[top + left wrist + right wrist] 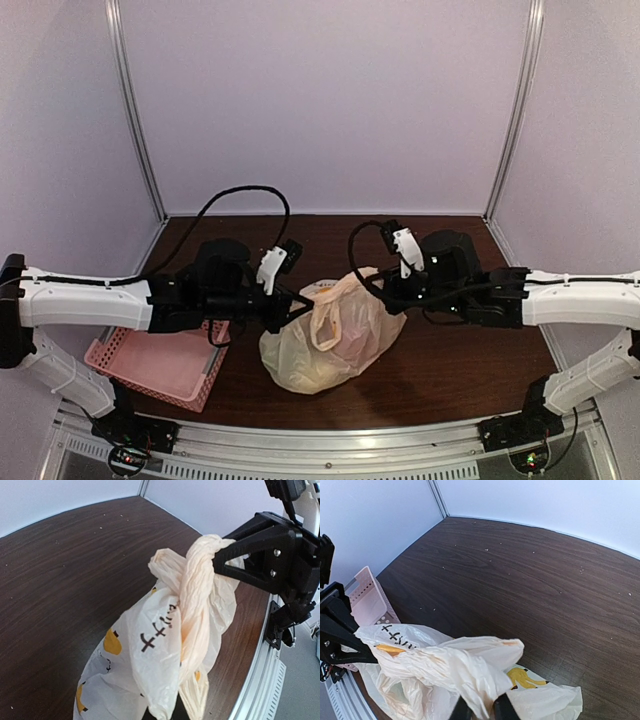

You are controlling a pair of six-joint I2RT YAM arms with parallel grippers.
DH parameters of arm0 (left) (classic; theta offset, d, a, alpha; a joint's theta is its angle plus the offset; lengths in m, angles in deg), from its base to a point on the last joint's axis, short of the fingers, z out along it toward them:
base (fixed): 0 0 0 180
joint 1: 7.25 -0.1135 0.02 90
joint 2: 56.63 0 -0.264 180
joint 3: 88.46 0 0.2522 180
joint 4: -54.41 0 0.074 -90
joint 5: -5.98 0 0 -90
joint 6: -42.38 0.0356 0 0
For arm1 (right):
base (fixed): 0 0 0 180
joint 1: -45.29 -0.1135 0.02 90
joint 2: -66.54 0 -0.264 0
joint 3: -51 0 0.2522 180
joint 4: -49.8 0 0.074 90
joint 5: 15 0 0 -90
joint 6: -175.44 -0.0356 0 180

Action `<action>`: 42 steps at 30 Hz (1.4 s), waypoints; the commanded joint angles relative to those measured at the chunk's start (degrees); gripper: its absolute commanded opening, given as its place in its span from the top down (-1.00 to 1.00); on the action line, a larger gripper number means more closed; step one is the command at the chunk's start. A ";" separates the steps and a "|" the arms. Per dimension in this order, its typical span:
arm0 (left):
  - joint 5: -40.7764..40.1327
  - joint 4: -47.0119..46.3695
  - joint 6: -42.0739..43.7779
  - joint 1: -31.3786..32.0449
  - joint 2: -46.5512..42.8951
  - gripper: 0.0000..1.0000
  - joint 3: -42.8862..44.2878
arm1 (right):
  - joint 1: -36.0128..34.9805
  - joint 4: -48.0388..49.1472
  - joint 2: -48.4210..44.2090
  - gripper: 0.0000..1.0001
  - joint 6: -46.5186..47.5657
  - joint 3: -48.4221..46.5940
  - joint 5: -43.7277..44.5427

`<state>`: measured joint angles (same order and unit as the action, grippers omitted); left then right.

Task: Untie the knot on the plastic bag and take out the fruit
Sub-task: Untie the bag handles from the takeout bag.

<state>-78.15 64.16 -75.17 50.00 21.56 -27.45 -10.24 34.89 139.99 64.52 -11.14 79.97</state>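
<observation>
Status: early, step one not finished.

- The knot (197,585) is intact. From my left wrist cam, the handles are wound into one tight rope with a lump at the top, and I see no slack in the twist.
- The right gripper (482,711) is at the top end of that tail. Its fingers are nearly together with twisted plastic running between them. It reads as a pinch, but I can't judge how firm it is.
- The left gripper (306,298) has its fingers closed on bag plastic lower down on its own side. On its own cam the film covers the fingertips, so the overhead view is my basis for that.
- The plastic bag (330,345) sits on the table (450,360) between the two arms. Its body is slumped and its neck is stretched between the grippers.
- I can't make out any single piece of fruit. Through the film I only see a lumpy bulge and yellow print marks. Nothing is lying loose on the wood, so I judge everything is inside the bag.
- The pink perforated basket (150,365) is on the near left, under the left arm. What I can see of it has nothing in it.

Left to do, basically all of it:
- work the wrap loose
- open the mouth
- lift the pieces out one at a time
</observation>
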 commanded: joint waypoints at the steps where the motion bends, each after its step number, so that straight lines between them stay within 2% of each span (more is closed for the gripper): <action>1: 5.68 -2.10 1.94 -0.66 -0.91 1.00 -0.50 | 1.66 -6.38 -4.89 0.54 3.72 -2.79 0.70; 5: 6.73 -2.51 2.15 -0.72 -0.68 1.00 -0.23 | 2.23 -10.01 -7.05 0.22 5.19 -4.62 -0.98; 11: 7.55 -1.88 2.21 -0.68 -0.74 1.00 0.45 | 2.44 -17.29 -4.26 -0.04 9.37 -11.12 -3.94; 18: 7.50 -0.30 1.58 -0.72 0.58 1.00 1.59 | 2.45 -21.44 -0.02 -0.13 14.12 -16.97 -11.11; 26: 8.16 -0.82 1.28 -0.70 1.01 1.00 2.19 | 2.46 -20.59 3.97 -0.06 16.71 -18.76 -13.93; 33: 8.47 -0.86 1.10 -0.66 1.44 1.00 2.19 | 2.44 -23.72 7.80 -0.05 20.17 -22.57 -15.04; 35: 8.50 -0.91 1.10 -0.65 1.35 1.00 2.27 | 2.46 -23.90 8.18 -0.12 20.22 -22.51 -14.01; 38: 8.43 -1.00 1.10 -0.65 1.43 1.00 2.32 | 2.44 -23.33 8.22 -0.35 21.81 -21.76 -13.28; 42: 8.42 -0.70 1.26 -0.66 1.53 1.00 2.40 | 2.45 -23.35 8.74 -0.44 22.55 -21.49 -12.35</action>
<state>-70.70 64.46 -74.10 49.70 22.48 -26.77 -8.03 12.38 148.01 85.46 -32.27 66.09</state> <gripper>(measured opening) 0.009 0.713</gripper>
